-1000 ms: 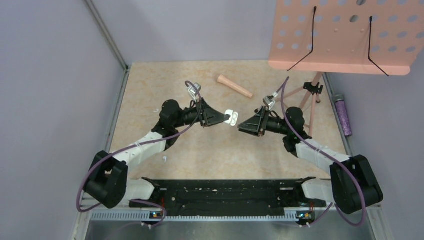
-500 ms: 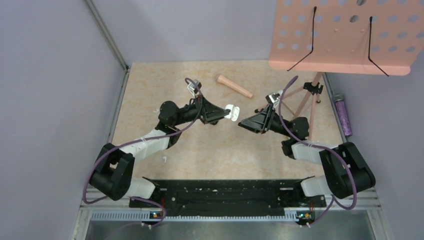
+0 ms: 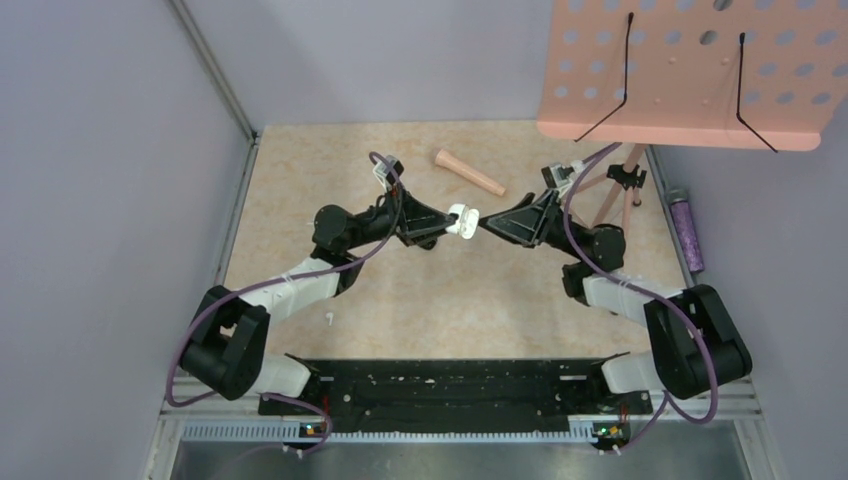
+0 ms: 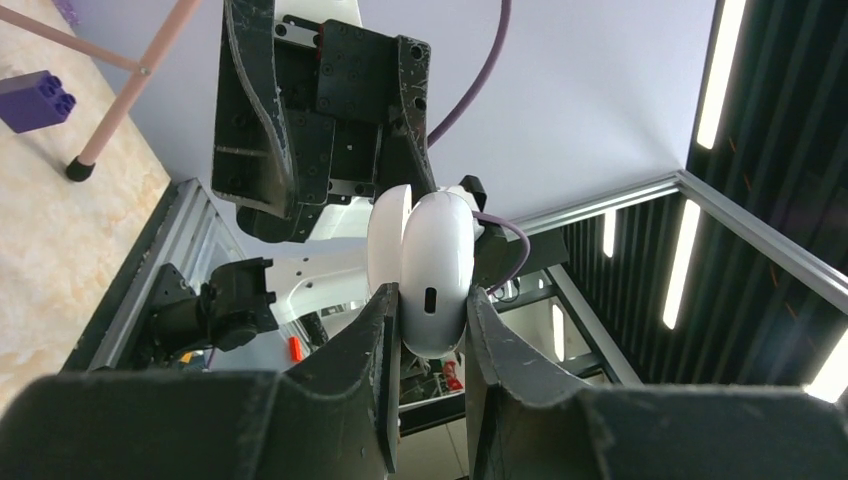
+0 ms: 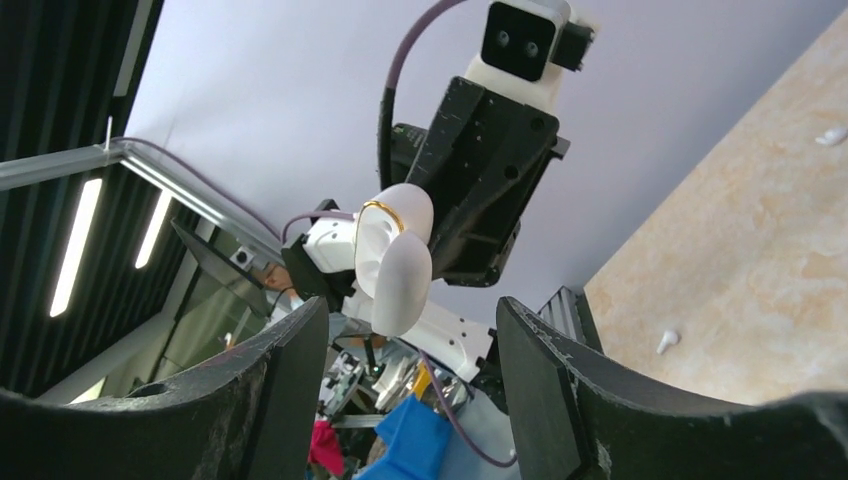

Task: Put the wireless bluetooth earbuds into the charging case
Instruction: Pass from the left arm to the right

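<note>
My left gripper [image 3: 450, 222] is shut on the white charging case [image 3: 462, 220] and holds it in the air over the middle of the table. In the left wrist view the case [image 4: 435, 262] stands between my fingers with its lid ajar. My right gripper [image 3: 486, 222] is open and empty, its tips right next to the case. In the right wrist view the case [image 5: 396, 256] hangs just beyond my open fingers, nearer the left one. One tiny white earbud [image 3: 328, 318] lies on the table near the left arm. Two earbuds [image 5: 667, 341] [image 5: 830, 135] show on the table in the right wrist view.
A peach wooden peg [image 3: 468, 172] lies at the back centre. A pink perforated stand [image 3: 690, 70] on thin legs [image 3: 628, 195] stands at the back right. A purple bottle [image 3: 686, 228] lies by the right wall. A purple brick [image 4: 35, 98] sits near a stand leg.
Both grippers have moved up and closer together. The right gripper's tips now reach the case held in the left gripper. The earbud on the table has not moved.
</note>
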### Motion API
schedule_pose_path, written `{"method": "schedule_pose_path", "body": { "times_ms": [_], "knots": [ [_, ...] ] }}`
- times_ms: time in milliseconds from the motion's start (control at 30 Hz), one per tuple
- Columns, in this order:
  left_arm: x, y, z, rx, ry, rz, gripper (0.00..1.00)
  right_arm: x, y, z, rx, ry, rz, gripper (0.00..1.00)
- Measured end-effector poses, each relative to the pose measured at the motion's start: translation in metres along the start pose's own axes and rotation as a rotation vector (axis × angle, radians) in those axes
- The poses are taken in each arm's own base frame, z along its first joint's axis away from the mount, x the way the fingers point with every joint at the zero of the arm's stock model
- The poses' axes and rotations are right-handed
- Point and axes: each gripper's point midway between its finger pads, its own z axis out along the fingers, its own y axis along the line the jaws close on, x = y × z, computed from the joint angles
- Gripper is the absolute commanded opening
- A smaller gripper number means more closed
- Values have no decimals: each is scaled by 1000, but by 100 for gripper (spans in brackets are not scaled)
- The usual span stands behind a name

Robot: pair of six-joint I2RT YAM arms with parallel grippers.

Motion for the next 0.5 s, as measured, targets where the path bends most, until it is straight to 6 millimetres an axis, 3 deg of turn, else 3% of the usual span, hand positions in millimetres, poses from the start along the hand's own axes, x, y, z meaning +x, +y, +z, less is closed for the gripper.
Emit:
{"method": "schedule_pose_path", "body": {
  "times_ms": [200, 500],
  "knots": [
    [0, -12, 1, 47, 8, -12, 0, -9, 13, 9, -35, -14, -20, 63],
    [-2, -21, 3, 92, 20, -39, 0, 2, 28, 24, -93, 29, -43, 62]
  ]
}}
